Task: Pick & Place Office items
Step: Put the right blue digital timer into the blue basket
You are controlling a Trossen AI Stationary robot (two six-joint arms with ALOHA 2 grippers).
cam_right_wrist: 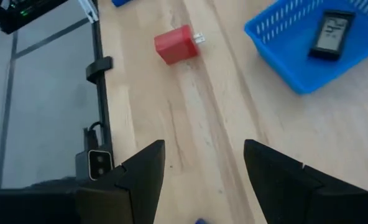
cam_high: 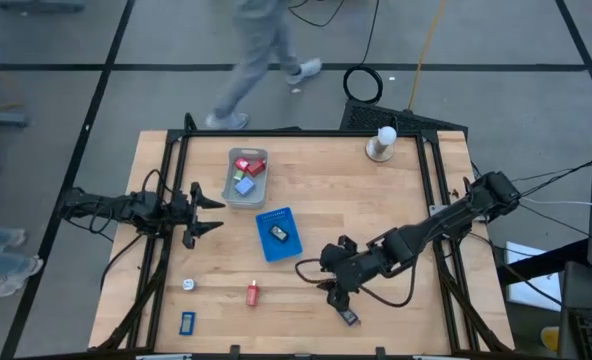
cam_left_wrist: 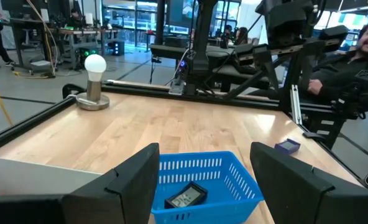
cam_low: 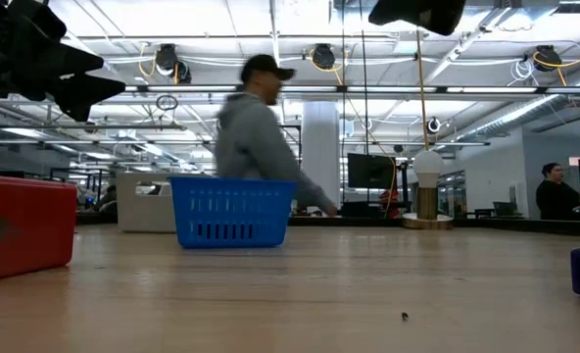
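Tools first: your right tool (cam_high: 340, 298) hangs over the front of the worktop (cam_high: 376, 200), at about 5 o'clock from the blue basket (cam_high: 278, 234), its two fingers parted with bare wood showing between them, so it stands released and grasps nothing. A small dark blue piece (cam_high: 349, 317) lies just beside it toward the front edge. At 9 o'clock from that tool lies the red plug-like item (cam_high: 253, 294), on its side with its prongs showing in the right wrist view. Farther along toward 9 o'clock you find a tiny white piece (cam_high: 188, 285), and at 7 o'clock from it a small blue rectangular piece (cam_high: 187, 322) near the front left corner. Your left tool (cam_high: 208, 213) waits at the worktop's left side, fingers spread and empty, pointing toward the blue basket. Inside that basket lies a dark device with a pale screen (cam_high: 280, 235). At 11 o'clock from the basket sits the grey tray (cam_high: 230, 186), and in it you can see red pieces (cam_high: 249, 164) at the far end and a pale blue piece (cam_high: 244, 185) just beside them. At the far side, around 1 o'clock from the basket and well apart from it, the white knob on a round base (cam_high: 382, 143) stands upright. Beyond the worktop a person (cam_high: 258, 55) walks across the floor.
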